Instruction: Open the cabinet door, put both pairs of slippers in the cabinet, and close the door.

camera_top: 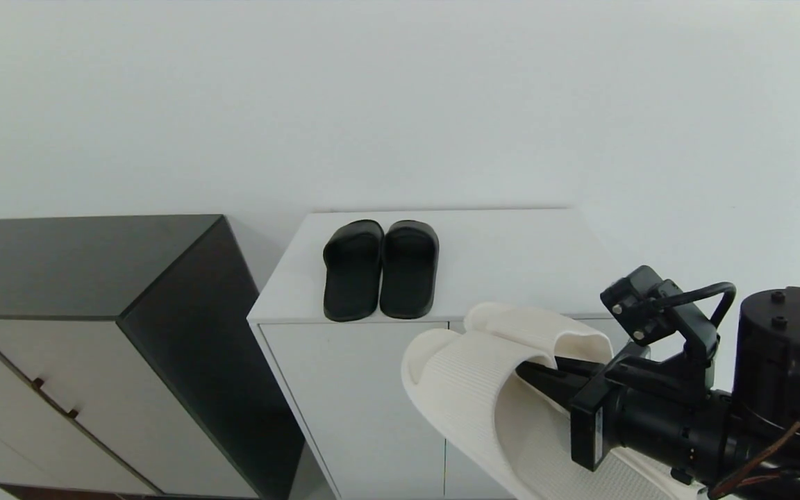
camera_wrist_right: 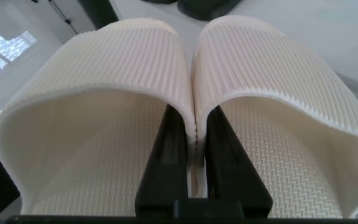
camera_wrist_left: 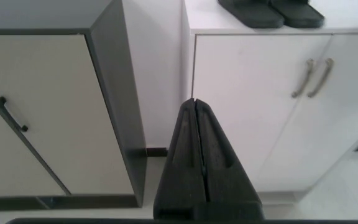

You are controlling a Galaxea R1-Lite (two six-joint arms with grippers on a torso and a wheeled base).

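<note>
A pair of black slippers [camera_top: 380, 269] lies side by side on top of the white cabinet [camera_top: 511, 264], near its front edge. My right gripper [camera_top: 546, 371] is shut on a pair of white ribbed slippers [camera_top: 483, 389], one finger inside each slipper, pinching their inner walls together [camera_wrist_right: 194, 124]. It holds them in the air in front of the cabinet's closed doors. My left gripper [camera_wrist_left: 196, 106] is shut on nothing, low down in front of the gap between the two cabinets. The white cabinet's two door handles [camera_wrist_left: 312, 78] sit side by side; the black slippers [camera_wrist_left: 272, 12] lie above them.
A dark cabinet [camera_top: 94, 278] with light doors and dark handles [camera_wrist_left: 11, 114] stands to the left of the white one, with a narrow gap between them. A plain white wall runs behind both. Floor lies below the left gripper.
</note>
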